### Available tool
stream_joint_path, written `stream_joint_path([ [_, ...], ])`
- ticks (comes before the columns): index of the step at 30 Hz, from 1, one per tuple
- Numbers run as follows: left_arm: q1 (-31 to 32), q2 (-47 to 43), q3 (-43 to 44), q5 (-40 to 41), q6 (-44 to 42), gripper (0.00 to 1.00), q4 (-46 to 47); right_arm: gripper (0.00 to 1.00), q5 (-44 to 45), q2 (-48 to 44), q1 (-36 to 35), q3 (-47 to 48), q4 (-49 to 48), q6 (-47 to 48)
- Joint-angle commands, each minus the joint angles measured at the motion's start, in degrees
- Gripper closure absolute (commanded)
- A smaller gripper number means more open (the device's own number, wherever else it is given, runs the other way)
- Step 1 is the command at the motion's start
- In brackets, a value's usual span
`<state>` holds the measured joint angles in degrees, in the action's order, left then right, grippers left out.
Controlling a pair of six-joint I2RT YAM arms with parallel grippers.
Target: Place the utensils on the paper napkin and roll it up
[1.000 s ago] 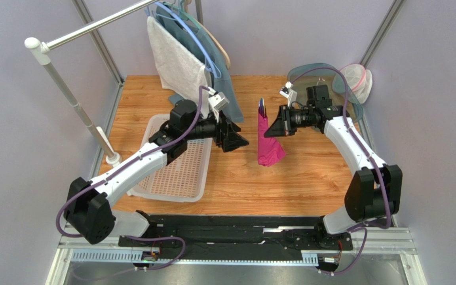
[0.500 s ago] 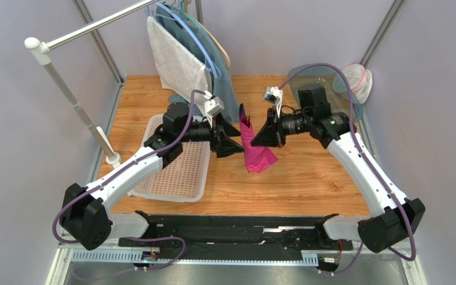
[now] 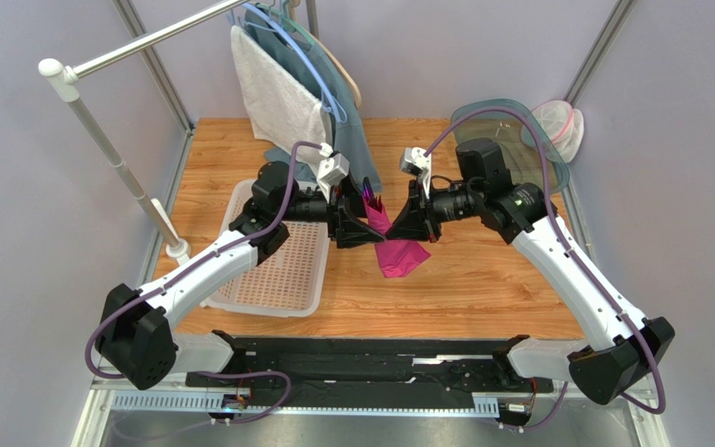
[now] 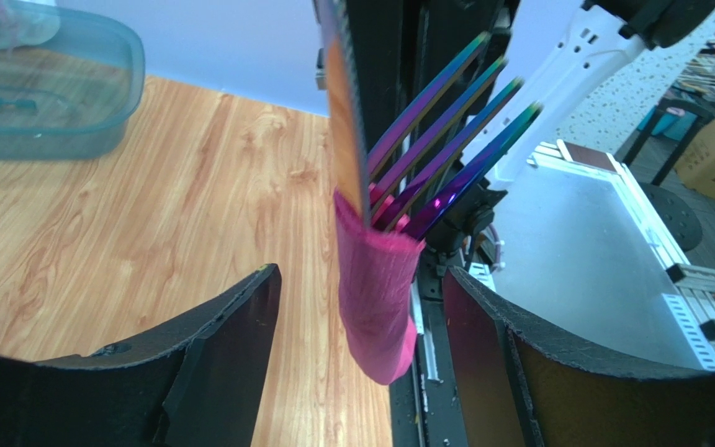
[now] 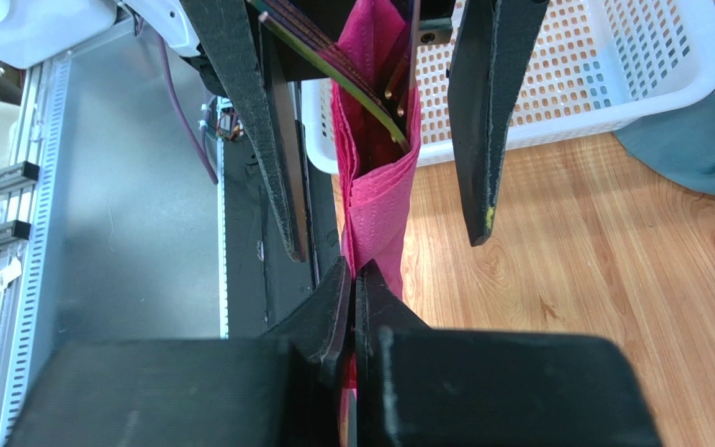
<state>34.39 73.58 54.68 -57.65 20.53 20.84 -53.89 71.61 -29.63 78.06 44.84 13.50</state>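
Observation:
The magenta paper napkin [image 3: 397, 253] is rolled around the purple utensils [image 3: 368, 196] and hangs in the air over the table's middle. My right gripper [image 3: 406, 223] is shut on the roll; in the right wrist view its jaws [image 5: 352, 279] pinch the napkin [image 5: 375, 196] near its lower part. Fork tines and a knife blade [image 4: 445, 121] stick out of the roll's open end [image 4: 375, 298]. My left gripper [image 3: 367, 231] is open, its fingers [image 4: 212, 372] standing on either side of the roll without touching it.
A white perforated basket [image 3: 268, 270] lies under the left arm. A grey-white towel [image 3: 273, 93] and teal cloth [image 3: 361, 140] hang from a rack at the back. A teal plastic container [image 3: 520, 140] sits back right. A white pole stand [image 3: 100, 140] is at the left.
My right gripper has carried the napkin roll leftward and slightly nearer. The left gripper has stayed open and the roll now sits between its fingers.

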Motion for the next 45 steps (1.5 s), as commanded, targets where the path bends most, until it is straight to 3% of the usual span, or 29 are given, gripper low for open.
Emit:
stream_joint_path([
  [1,-0.29,0.16,0.08,-3.79,1.44,0.29,6.67,1.00,1.50,-2.18,-1.04,2.45,-0.81,2.94],
  [7,-0.29,0.42,0.08,-2.12,4.68,0.36,8.07,1.00,4.23,-2.53,-2.19,2.01,-2.39,2.59],
  [13,-0.29,1.83,-0.01,-0.27,8.37,0.50,9.48,1.00,5.20,-2.62,-2.80,1.92,-3.70,2.06],
  [19,-0.29,3.15,-0.10,0.26,12.41,0.71,13.08,1.00,5.20,-2.62,-2.89,1.92,-4.50,1.62],
  [24,-0.55,3.32,-0.01,0.26,14.62,0.99,15.37,1.00,5.55,-3.15,-2.89,1.13,-4.32,2.06],
  [29,-1.34,3.32,0.69,-1.24,16.38,1.00,16.07,1.00,6.86,-3.33,-2.98,0.77,-4.06,2.32],
  [30,-1.52,3.24,0.70,-1.59,16.55,1.00,16.16,0.97,7.30,-3.24,-2.98,0.95,-3.54,2.06],
  [33,-2.39,2.71,0.70,-1.24,16.64,1.00,15.81,0.69,9.67,-2.36,-2.89,2.53,-0.91,1.71],
  [34,-2.57,2.53,0.87,-1.15,16.64,1.00,15.72,0.55,10.20,-2.18,-2.89,3.23,0.24,1.88],
  [37,-3.72,2.09,2.10,-0.89,16.73,1.00,14.67,0.39,13.01,-3.06,-2.37,4.56,4.72,3.20],
  [41,-4.25,1.13,3.24,-0.97,15.33,1.00,12.30,0.34,14.69,-6.39,-1.14,1.83,8.50,4.78],
  [45,-4.42,1.04,3.33,-0.98,15.15,1.00,11.85,0.36,13.72,-8.15,-1.05,0.51,11.49,6.01],
])
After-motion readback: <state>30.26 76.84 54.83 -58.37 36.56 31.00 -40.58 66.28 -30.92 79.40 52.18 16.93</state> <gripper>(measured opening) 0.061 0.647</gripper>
